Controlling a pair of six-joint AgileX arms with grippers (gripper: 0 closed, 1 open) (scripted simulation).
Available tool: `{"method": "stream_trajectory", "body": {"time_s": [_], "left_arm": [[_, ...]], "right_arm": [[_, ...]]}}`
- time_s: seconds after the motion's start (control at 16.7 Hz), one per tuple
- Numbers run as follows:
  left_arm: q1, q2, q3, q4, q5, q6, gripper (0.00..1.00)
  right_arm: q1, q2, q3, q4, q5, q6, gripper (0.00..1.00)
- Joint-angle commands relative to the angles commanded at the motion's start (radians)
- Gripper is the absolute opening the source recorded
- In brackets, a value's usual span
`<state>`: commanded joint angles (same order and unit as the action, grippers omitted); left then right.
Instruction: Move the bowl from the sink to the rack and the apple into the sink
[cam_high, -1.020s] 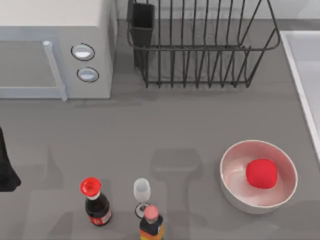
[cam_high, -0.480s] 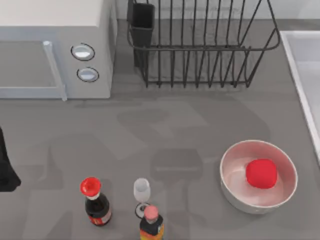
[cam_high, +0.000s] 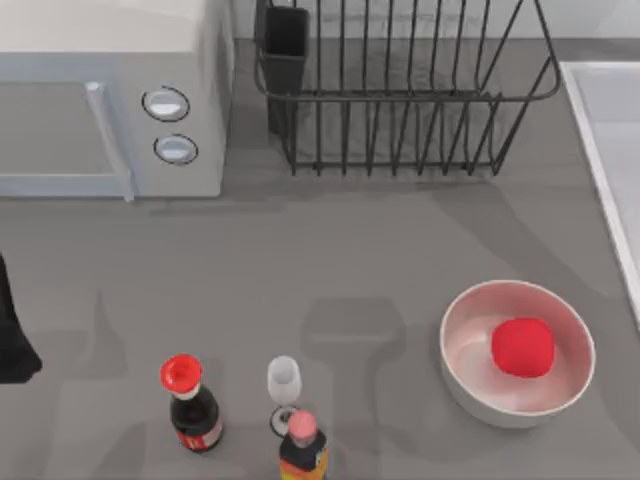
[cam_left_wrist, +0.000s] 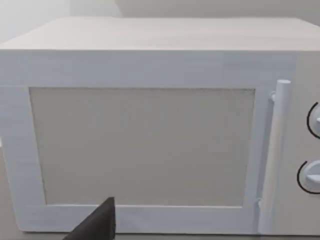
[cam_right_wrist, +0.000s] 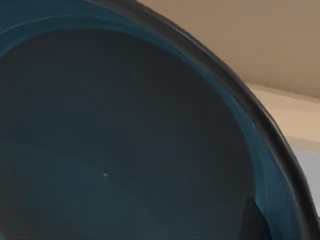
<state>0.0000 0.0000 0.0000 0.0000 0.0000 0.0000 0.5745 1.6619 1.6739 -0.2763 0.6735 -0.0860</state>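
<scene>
The bowl (cam_right_wrist: 125, 150) is being viewed close at the right wrist; jaw state cannot be told. Transfer to the rack (cam_high: 400, 90) is judged next, needing careful lowering between bars.

The red apple (cam_high: 522, 347) sits in a white bowl (cam_high: 470, 385); the black rack (cam_high: 400, 95) stands empty.

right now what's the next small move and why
Probably carry the bowl on toward the rack: the right wrist view has the teal bowl close up, the rack holds no dish, and the apple waits in the white bowl.
</scene>
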Motion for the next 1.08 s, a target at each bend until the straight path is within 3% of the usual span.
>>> {"method": "stream_trajectory", "body": {"time_s": [0.18,0.36,0.78,1.08], "left_arm": [[0.0,0.0,0.0,0.0,0.0,0.0,1.0],[0.0,0.0,0.0,0.0,0.0,0.0,1.0],[0.0,0.0,0.0,0.0,0.0,0.0,1.0],[0.0,0.0,0.0,0.0,0.0,0.0,1.0]], "right_arm": [[0.149,0.005,-0.01,0.176,0.094,0.069,0.0],[0.215,0.004,-0.019,0.263,0.144,0.105,0.0],[0.213,0.012,-0.025,0.283,0.141,0.11,0.0],[0.169,0.144,-0.116,0.503,0.097,0.108,0.0]]}}
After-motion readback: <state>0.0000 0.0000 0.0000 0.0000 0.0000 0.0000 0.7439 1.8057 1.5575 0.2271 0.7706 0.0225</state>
